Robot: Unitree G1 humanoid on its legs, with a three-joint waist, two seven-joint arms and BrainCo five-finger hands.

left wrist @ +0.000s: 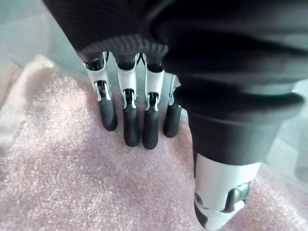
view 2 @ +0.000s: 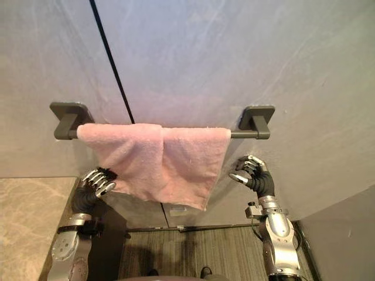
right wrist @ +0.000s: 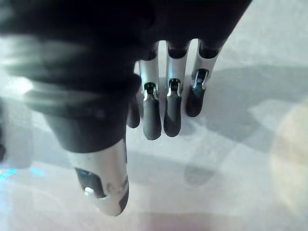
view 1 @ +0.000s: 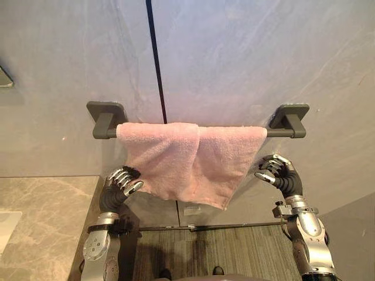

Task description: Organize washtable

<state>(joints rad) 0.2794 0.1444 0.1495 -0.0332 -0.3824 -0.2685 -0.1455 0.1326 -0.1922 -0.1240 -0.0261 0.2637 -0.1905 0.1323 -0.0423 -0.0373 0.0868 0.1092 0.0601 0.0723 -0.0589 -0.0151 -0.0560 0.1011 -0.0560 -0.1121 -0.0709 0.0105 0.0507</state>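
1. The pink towel (view 1: 187, 161) hangs over the dark grey towel bar (view 1: 280, 133) on the grey wall (view 1: 234, 58). It is draped in two overlapping folds and its lower edge slants, lowest towards the right. It covers most of the bar, and the bare rod shows only at the right bracket.
2. The left hand (view 1: 120, 184) is at the towel's lower left edge. The wrist view shows its fingers (left wrist: 131, 125) laid fairly straight on the pile. The thumb (left wrist: 219, 202) stands apart and no cloth is pinched. Judgement: it is steadying or smoothing the cloth, not gripping it.
3. The right hand (view 1: 281, 172) is just beside the towel's right edge, close to the wall. Its fingers (right wrist: 172, 115) are loosely spread and hold nothing. Judgement: it is placed to take that edge and even the hang.
4. The stone washtable top (view 1: 41, 222) lies at the lower left, below the towel.
5. Judgement: the towel is hung, but it has not yet been levelled.
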